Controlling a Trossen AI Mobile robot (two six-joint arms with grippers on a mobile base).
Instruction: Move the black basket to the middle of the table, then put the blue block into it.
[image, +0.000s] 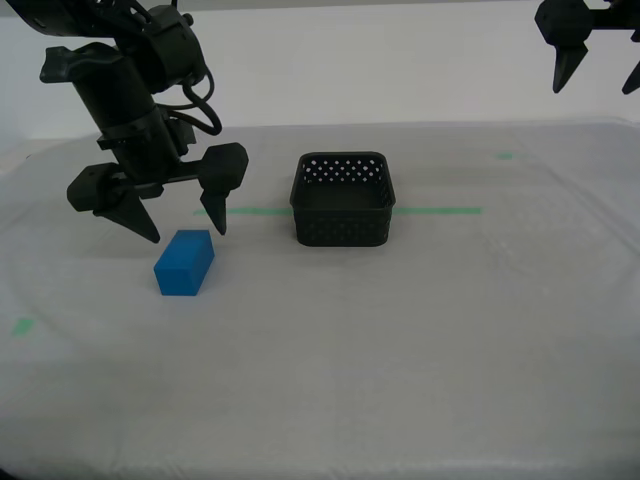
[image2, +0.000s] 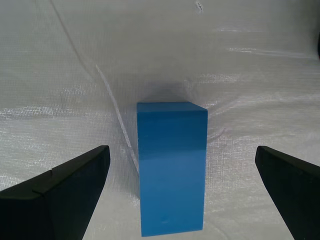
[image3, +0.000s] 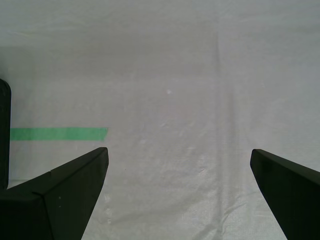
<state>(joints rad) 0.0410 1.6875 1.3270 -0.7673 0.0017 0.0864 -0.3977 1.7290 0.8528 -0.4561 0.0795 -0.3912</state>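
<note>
The blue block lies on the table toward the exterior view's left. My second gripper hangs open just above and behind it. In the second wrist view the block lies lengthwise between the spread fingers, which do not touch it. The black basket stands empty near the table's middle, on the green tape line. My first gripper is open and empty, raised high at the exterior view's upper right. Its wrist view shows bare cloth, the tape's end and a sliver of the basket.
Small green tape bits lie at the exterior view's left edge and far right. The cloth is wrinkled, with bare cloth in front of the basket and the block.
</note>
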